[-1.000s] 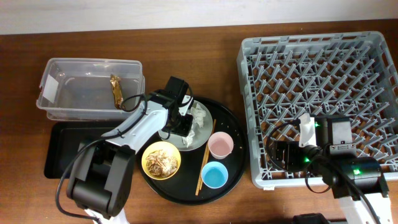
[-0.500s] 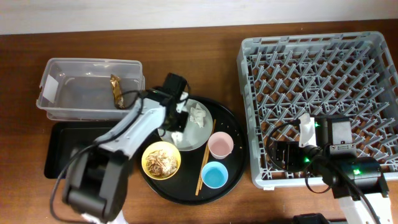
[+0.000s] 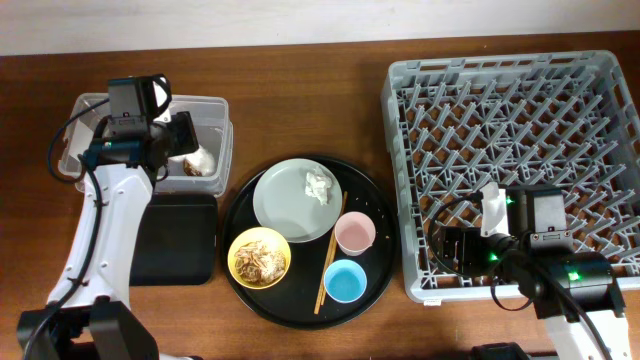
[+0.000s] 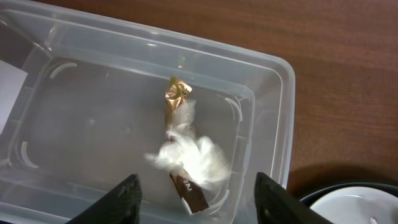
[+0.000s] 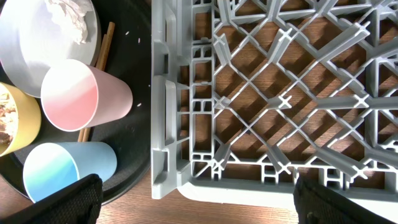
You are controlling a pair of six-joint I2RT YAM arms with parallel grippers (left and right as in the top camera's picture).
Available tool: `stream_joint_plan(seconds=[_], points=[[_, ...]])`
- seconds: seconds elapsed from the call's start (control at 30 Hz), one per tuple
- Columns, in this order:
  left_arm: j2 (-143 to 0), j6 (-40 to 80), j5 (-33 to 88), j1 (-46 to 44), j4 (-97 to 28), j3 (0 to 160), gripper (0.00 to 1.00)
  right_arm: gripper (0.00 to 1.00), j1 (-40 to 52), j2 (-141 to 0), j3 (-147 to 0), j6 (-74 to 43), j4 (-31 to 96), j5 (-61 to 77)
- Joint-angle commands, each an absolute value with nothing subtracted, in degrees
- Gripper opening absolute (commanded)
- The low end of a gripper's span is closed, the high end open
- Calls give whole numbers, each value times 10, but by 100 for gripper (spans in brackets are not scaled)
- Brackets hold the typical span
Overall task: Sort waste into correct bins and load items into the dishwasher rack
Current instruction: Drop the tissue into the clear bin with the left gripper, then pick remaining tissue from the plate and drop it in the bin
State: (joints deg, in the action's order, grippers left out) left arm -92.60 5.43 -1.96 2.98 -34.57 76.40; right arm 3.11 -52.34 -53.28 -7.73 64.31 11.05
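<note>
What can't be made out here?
- Black tray: overhead, left part under the left arm.
- Wrapper: left wrist view, middle covered by the tissue; tissue blurred, resting or falling unclear.
- Yellow bowl: right wrist view, cut by the left edge.
- Right tool: wrist view shows only blurred tips at the bottom corners; overhead, its camera housing covers it.

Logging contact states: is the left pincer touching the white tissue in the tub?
Apart. Left wrist view: the left pincer is open, and bare tub floor shows between its fingers and the tissue.
</note>
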Motion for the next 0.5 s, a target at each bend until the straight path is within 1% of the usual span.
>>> stream_joint_plan(seconds=[0.0,0.07,0.1,0.23,0.33,0.47], points=[[-930,51,20,29,-341,770,62,99,34,-522,-545,-80,643,105],[-930,51,96,14,-341,770,63,99,34,-522,-545,-80,643,105],[-930,51,119,-1,-341,770,66,99,34,-522,-545,-80,643,105],[-959,51,120,-100,-341,770,70,99,34,-522,-545,-80,643,105],[-1030,51,121,-174,-340,770,70,99,34,-522,-545,-80,643,105],[-1091,51,121,-226,-321,770,72,99,34,-522,-545,-80,643,105]])
